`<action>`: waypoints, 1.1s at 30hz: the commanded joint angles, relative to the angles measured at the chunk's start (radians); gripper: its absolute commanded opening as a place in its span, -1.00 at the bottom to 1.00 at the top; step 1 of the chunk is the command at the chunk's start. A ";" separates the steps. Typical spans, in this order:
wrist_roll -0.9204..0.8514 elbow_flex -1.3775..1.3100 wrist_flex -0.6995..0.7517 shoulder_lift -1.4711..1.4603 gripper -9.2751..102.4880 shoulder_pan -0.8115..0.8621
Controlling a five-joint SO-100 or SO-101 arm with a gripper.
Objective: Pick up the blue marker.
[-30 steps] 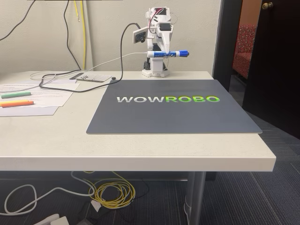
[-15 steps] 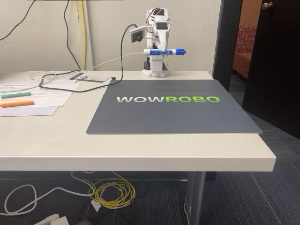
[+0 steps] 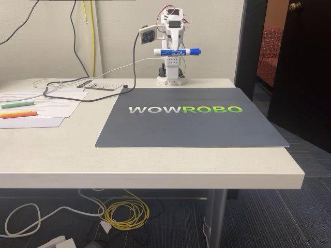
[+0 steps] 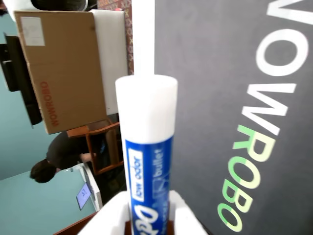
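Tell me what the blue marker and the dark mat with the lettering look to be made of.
Blue marker, held in the hand: likely smooth plastic; its white barrel shows a soft sheen in the wrist view. Mat: thin, flat, matte dark grey sheet with printed lettering, possibly rubber or vinyl; I cannot tell which.

Wall [image 3: 46,31]: plain cream, cables hanging down it.
Floor [image 3: 269,217]: dark grey carpet.
Furniture: pale table [image 3: 155,165]; red patterned chair [image 3: 268,51] stood beyond the doorway.

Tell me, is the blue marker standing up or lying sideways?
Sideways. In the fixed view the white-barrelled, blue-capped marker runs level, gripped mid-barrel by the white gripper, high above the grey mat.
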 commanded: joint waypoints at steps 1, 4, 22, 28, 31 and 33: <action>-0.009 -0.084 0.052 0.032 -0.81 0.005; -0.002 -0.100 0.081 0.055 -0.81 0.003; 0.012 -0.100 0.118 0.117 -0.81 -0.003; 0.011 -0.100 0.114 0.115 -0.81 -0.003; 0.011 -0.100 0.112 0.115 -0.81 -0.005; 0.011 -0.100 0.110 0.114 -0.81 -0.005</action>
